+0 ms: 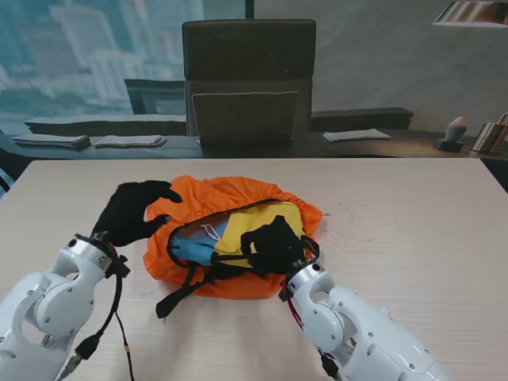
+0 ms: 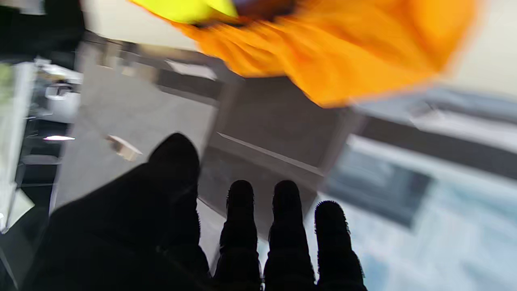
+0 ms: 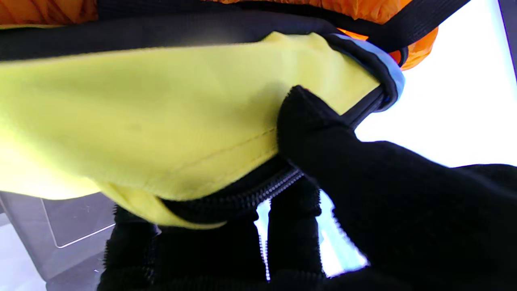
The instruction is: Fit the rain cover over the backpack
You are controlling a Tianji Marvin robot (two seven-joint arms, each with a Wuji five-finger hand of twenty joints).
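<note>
The crinkled orange rain cover [image 1: 208,198] is wrapped round the yellow backpack [image 1: 252,225] mid-desk [image 1: 413,230]; its zippered edge is pinched by the right hand [image 1: 274,244], while the left hand [image 1: 133,211] is held with fingers [image 2: 287,226] spread, empty.

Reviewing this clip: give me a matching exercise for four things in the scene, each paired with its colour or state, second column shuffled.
Column one:
1. rain cover
2. backpack
3. left hand
4. right hand

Column two:
A. gripping the yellow fabric beside a zipper
B. orange, gathered around the pack
C. fingers apart, holding nothing
D. yellow and blue, showing through the cover's opening

Pairs: 1-B, 2-D, 3-C, 4-A
</note>
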